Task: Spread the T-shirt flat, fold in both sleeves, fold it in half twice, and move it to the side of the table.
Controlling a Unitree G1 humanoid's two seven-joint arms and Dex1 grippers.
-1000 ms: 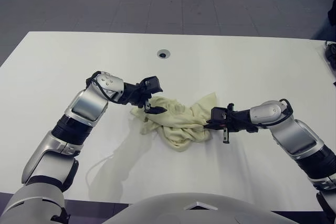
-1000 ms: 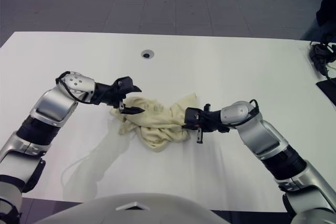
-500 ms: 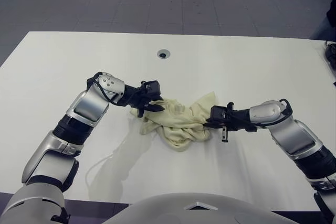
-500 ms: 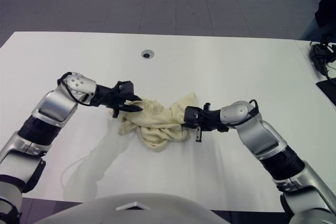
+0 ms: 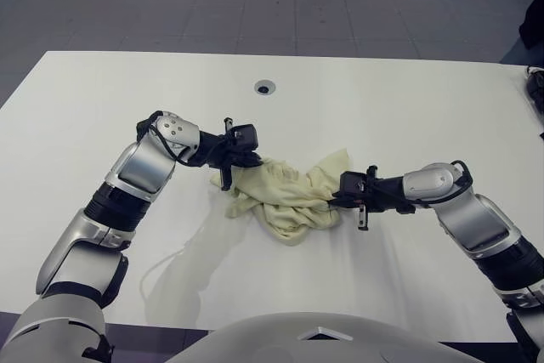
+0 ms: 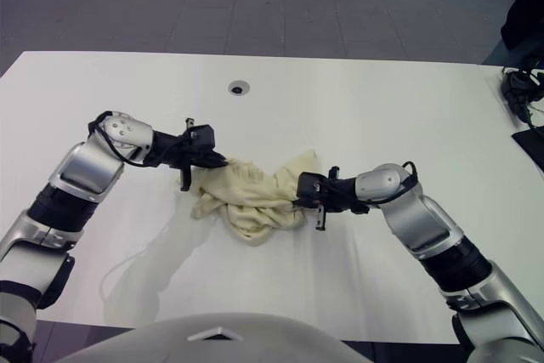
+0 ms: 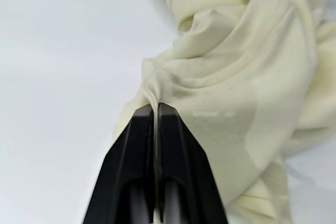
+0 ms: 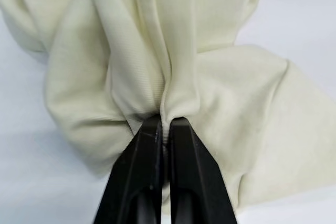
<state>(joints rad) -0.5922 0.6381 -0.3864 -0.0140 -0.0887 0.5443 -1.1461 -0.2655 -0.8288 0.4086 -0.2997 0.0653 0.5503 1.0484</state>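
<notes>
From the head, the T-shirt (image 5: 285, 197) is seen crumpled mid-surface (image 5: 382, 99). At the left wrist, the left tool (image 7: 156, 109) is clamped tight on a cloth edge. At the right wrist, the right tool (image 8: 166, 124) is pinched closed on a bunched fold; spreading is judged barely begun, and an outward pull is called for.

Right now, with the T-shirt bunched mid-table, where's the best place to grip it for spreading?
Its outer edges, one from each side. The T-shirt is a crumpled heap, so the middle offers only stacked layers. The left end effector is shut on a thin fold at its left edge, the right end effector on a gathered fold at its right edge; pulling apart from there should open it.
</notes>
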